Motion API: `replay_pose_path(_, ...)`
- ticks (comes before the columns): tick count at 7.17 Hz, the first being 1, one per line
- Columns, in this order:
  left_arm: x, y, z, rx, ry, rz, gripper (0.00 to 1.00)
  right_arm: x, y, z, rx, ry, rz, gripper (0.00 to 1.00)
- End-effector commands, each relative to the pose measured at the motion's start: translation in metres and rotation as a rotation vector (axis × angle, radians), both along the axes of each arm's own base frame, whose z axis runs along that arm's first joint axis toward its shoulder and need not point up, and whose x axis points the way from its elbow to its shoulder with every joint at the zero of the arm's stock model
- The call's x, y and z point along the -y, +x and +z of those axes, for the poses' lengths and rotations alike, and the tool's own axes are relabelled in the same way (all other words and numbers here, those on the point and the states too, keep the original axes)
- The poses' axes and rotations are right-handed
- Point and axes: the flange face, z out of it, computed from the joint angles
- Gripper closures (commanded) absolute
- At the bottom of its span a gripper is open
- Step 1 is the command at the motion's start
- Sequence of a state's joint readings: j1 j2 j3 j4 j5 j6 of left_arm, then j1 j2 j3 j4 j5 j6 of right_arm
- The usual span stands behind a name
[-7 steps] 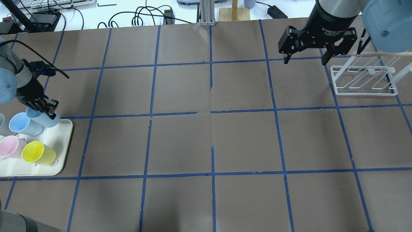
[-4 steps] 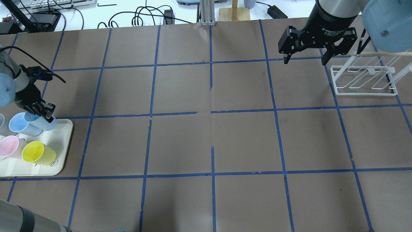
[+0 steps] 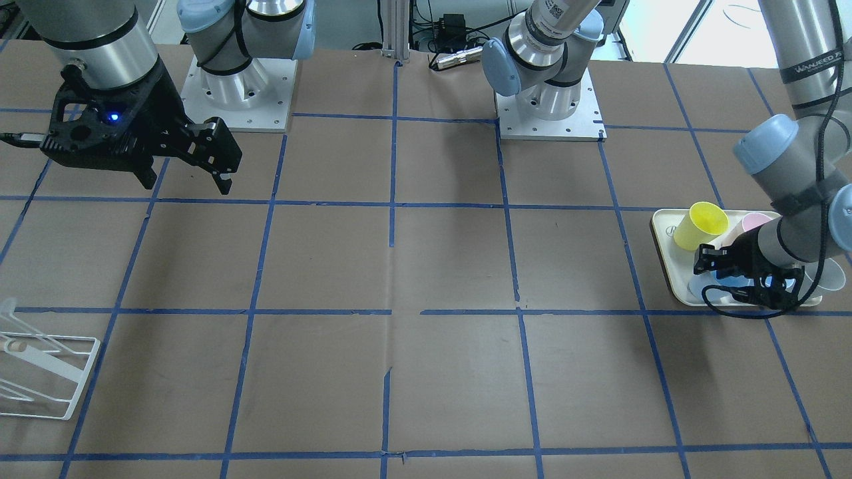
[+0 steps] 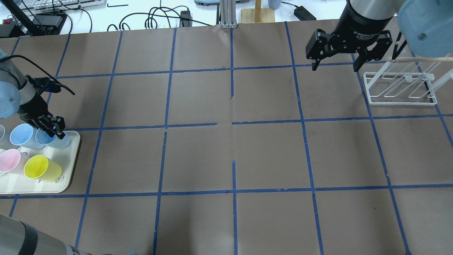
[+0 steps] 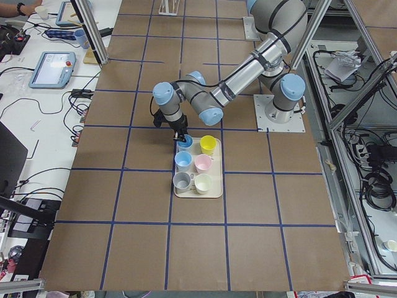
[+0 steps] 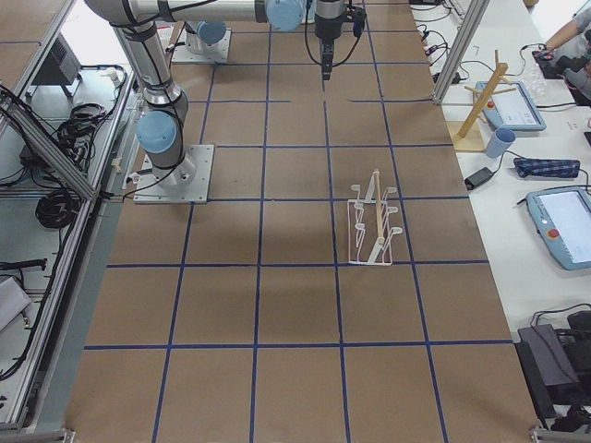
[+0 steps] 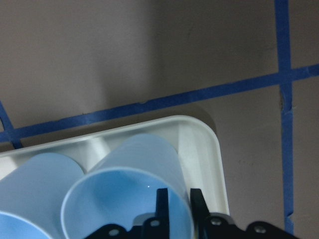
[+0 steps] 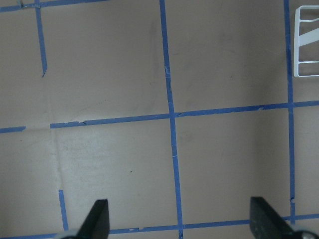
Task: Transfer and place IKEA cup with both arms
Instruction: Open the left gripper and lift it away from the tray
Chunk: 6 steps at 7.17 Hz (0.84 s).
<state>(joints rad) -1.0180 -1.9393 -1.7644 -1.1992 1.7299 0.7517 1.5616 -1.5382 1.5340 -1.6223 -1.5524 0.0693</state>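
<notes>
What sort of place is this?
Probably a robotics lab: a left arm and right arm bolted to a tape-gridded table, a teach pendant and cables alongside, and a tray of plastic cups.

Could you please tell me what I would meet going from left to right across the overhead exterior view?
pink cup → IKEA cup, its rim being released by the left gripper → right gripper, open above the table → white wire rack

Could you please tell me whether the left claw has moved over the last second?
Yes. The left claw, opening on the IKEA cup, has shifted toward the robot, further over the tray.
</notes>
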Motion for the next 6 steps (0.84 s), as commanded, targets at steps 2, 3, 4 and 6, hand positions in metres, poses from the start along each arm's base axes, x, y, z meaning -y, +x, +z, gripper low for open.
replay_pose_path(2,0.002,-0.018,0.065,-0.005,-0.028,-0.011,0.00,0.000,0.000,-0.001,0.000,0.002,0.003,0.00)
replay_pose_path(3,0.012,-0.035,0.108,-0.058,-0.039,-0.013,0.00,0.001,-0.001,-0.001,0.000,0.000,0.003,0.00)
replay_pose_path(4,0.024,-0.063,0.154,-0.049,-0.055,0.016,0.00,0.001,-0.001,0.000,0.000,-0.001,0.003,0.00)
replay_pose_path(6,0.029,-0.167,0.216,-0.029,-0.107,0.033,0.00,0.001,-0.001,0.000,0.000,0.000,0.003,0.00)
